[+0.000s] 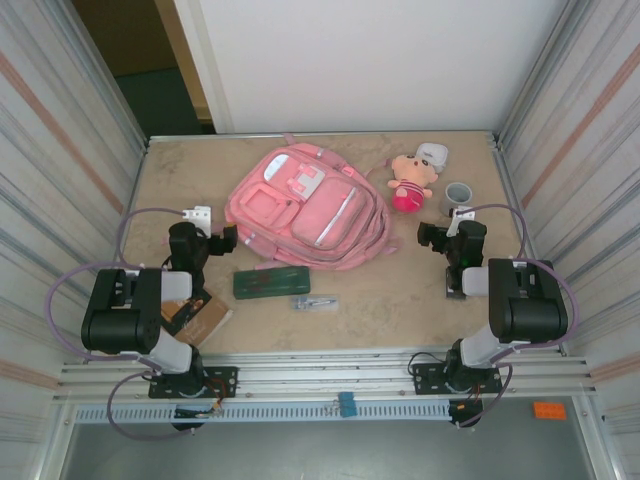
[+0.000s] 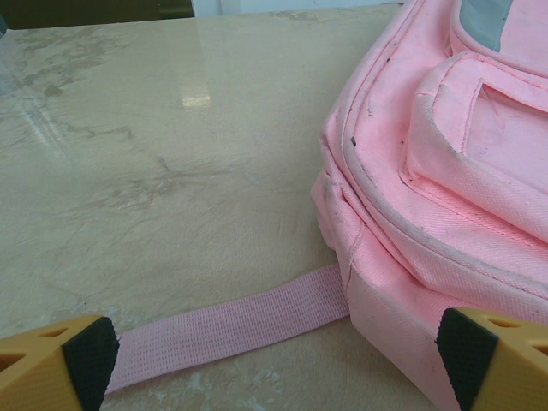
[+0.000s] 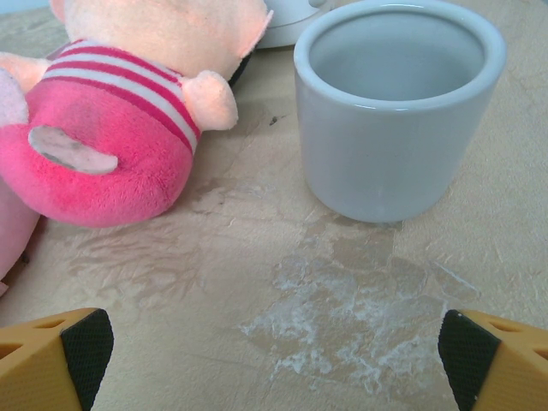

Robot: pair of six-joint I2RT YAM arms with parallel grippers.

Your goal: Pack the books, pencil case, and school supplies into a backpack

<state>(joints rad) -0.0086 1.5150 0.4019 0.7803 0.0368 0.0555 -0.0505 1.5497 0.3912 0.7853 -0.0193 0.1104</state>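
Your left gripper [image 2: 278, 360] spread beside the backpack [image 2: 445, 171] at frame right, right gripper [image 3: 276, 353] spread too (both empty), grey cup [image 3: 396, 111] upper right, plush doll [image 3: 120, 111] upper left

I read no words or numbers anywhere. Any print on the book [image 1: 210, 316] is too small for me.

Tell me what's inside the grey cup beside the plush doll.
Bare inner wall is visible inside the grey cup; nothing sticks above its rim. In the wrist view the near wall hides its bottom.
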